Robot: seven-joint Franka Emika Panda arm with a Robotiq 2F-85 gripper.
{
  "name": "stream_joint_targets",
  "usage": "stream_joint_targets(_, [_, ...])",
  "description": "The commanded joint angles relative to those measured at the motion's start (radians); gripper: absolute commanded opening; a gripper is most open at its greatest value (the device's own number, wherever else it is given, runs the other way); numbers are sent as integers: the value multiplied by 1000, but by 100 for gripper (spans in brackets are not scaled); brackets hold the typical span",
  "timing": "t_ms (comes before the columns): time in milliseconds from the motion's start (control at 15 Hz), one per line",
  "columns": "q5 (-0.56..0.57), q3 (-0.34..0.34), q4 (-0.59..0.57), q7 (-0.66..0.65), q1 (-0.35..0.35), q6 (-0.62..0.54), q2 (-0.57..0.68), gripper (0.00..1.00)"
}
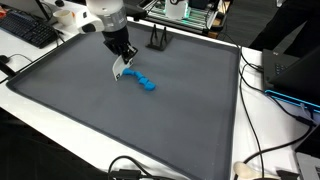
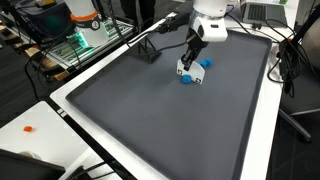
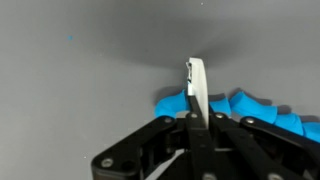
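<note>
While fingers [image 3: 152, 142] pinch white piece [image 3: 194, 85] | blue toy [image 3: 250, 108] just beyond

Strip [image 3: 196, 88] in pincer [image 3: 196, 120], beside chain [image 3: 252, 108], on mat [image 3: 80, 70]

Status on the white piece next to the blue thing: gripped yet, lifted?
Done: the tool is at the gray mat, jaws shut on the white piece. In hand: the piece stands upright in the grip, beside the blue bumpy object; contact with the mat is unclear. Left: no lift away from the mat shows yet.
</note>
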State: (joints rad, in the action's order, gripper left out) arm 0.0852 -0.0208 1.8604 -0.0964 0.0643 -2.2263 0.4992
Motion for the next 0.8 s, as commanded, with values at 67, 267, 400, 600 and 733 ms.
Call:
stream_joint_targets(67, [-17,11,99,4,-9,-3,-57,1])
stream_joint_targets(267, [-25,14,112,-6,-9,5,-85,1])
stream_joint_targets(400, [-18,6,119,-30,-4,18,-104,1])
stream_joint_targets(600, [-35,-2,137,-99,-5,26,-148,1])
stream_joint_targets(733, [-54,-6,153,-147,-7,32,-187,1])
